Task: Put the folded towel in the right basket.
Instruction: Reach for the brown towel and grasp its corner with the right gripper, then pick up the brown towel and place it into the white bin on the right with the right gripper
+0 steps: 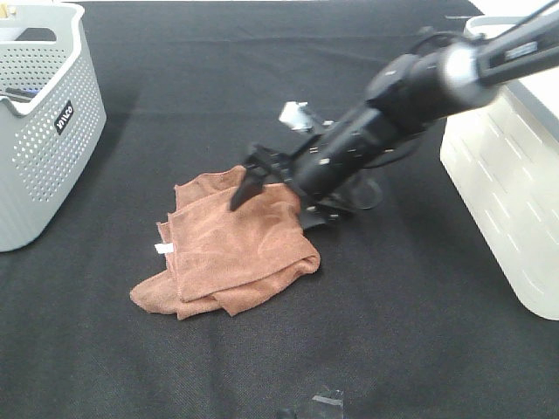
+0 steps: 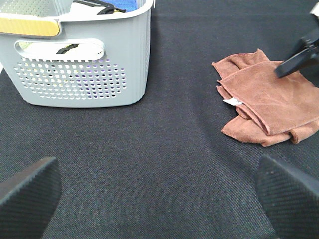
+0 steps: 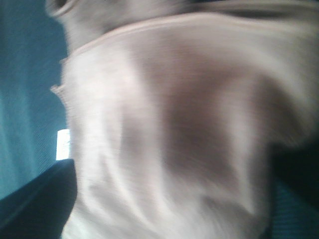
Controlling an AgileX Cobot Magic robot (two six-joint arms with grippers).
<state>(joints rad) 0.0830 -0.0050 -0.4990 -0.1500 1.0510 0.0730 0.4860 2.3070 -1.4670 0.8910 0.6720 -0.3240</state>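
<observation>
The folded towel is rust-brown with a small white tag and lies loosely folded on the black tabletop at the middle. It also shows in the left wrist view. My right gripper reaches across to the towel's far edge and hangs just over it, jaws apart. The blurred right wrist view is filled by the towel, with dark fingers at its sides. The right basket, white with ribbed sides, stands at the right edge. My left gripper is open and empty, high over bare cloth, well short of the towel.
A grey perforated basket with a black label stands at the left edge and holds some items; it also shows in the left wrist view. Black cloth covers the table.
</observation>
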